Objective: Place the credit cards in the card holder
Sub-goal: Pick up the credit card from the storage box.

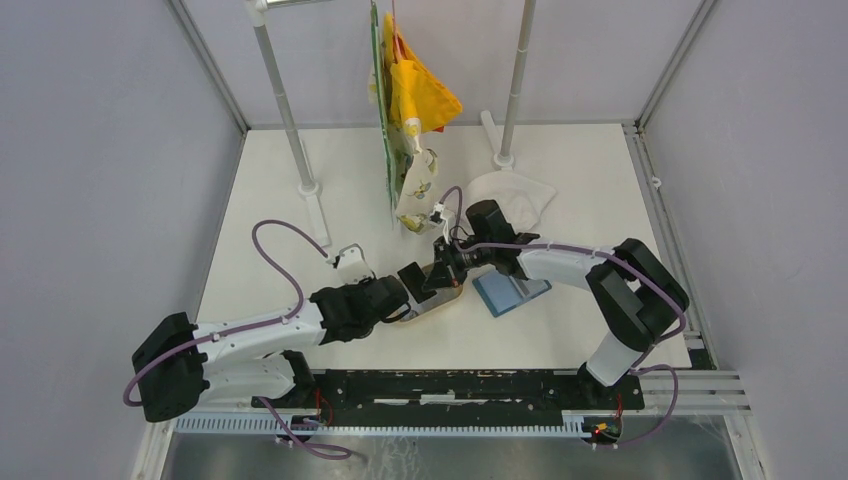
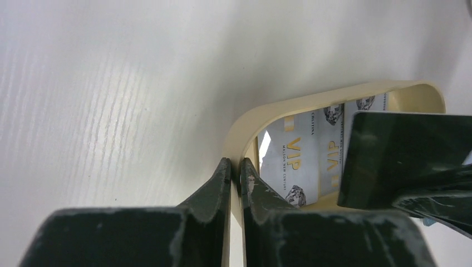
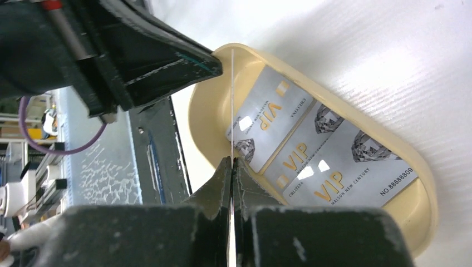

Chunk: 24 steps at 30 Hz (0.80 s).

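Left gripper [image 2: 236, 168], right gripper [image 3: 231, 164] both pinched, apparently close.

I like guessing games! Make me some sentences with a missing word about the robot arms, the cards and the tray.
The rim of the tan tray is pinched by the ____ gripper. The right gripper holds one card, and it looks ____. The cards lying in the tray show the gold letters ____. The wallet beside the tray is coloured ____.
Missing words: left, black, VIP, blue.
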Each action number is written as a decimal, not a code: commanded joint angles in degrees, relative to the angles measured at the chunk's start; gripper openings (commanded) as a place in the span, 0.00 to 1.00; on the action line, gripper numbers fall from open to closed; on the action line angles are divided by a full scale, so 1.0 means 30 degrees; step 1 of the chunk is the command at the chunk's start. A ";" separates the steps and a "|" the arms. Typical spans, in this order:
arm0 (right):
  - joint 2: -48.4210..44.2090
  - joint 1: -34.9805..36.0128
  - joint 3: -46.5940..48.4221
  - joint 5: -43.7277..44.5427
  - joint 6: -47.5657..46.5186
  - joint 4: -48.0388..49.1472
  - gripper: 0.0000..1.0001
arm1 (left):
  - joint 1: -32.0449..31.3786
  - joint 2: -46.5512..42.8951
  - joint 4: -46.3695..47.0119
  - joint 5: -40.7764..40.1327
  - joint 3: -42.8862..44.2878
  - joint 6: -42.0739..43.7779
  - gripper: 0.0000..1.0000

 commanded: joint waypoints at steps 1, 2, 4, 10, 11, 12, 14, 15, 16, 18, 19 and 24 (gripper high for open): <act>-0.0799 -0.0777 -0.0371 -0.4862 -0.1134 0.2624 0.00 | 0.0022 0.0219 0.0588 -0.1517 0.1165 -0.0741 0.02; -0.0789 -0.0918 -0.0445 -0.5615 -0.1428 0.2842 0.00 | 0.0048 0.0257 0.0744 -0.1453 0.1216 -0.0595 0.03; -0.0944 -0.1178 -0.0370 -0.6205 -0.2557 0.2444 0.00 | 0.0083 0.0289 0.1063 -0.1266 0.1199 -0.0338 0.07; -0.1453 -0.1733 0.0668 -0.6795 -0.7889 -0.1572 0.00 | 0.0099 -0.0008 0.1411 -0.0453 0.0924 0.0037 0.27; -0.1554 -0.1856 0.0882 -0.6704 -0.8814 -0.2528 0.00 | 0.0087 -0.0252 0.1429 -0.0320 0.0867 0.0180 0.33; -0.1716 -0.2002 0.0901 -0.6710 -0.9178 -0.2837 0.00 | 0.0097 -0.0542 0.1486 -0.0164 0.0754 0.0351 0.40; -0.1987 -0.2316 0.0787 -0.6983 -0.9650 -0.3033 0.00 | 0.0083 -0.1369 0.1602 0.0147 0.0504 0.0876 0.50; -0.2072 -0.2488 0.0703 -0.7182 -0.9708 -0.2980 0.00 | 0.0082 -0.1842 0.1702 0.0297 0.0346 0.1160 0.54; -0.2172 -0.2696 0.0643 -0.7471 -0.9849 -0.2967 0.00 | 0.0089 -0.2374 0.1843 0.0488 0.0198 0.1576 0.57; -0.2333 -0.2932 0.0676 -0.7795 -1.0637 -0.3440 0.00 | 0.0086 -0.3381 0.2277 0.0922 -0.0164 0.2535 0.62; -0.2454 -0.3000 0.0733 -0.7837 -1.1272 -0.3912 0.00 | 0.0100 -0.3936 0.2521 0.1320 -0.0349 0.3363 0.62; -0.3498 -0.3331 0.1406 -0.8667 -1.6609 -0.7702 0.02 | 0.0087 -0.6844 0.6459 0.4114 -0.2096 0.8814 0.64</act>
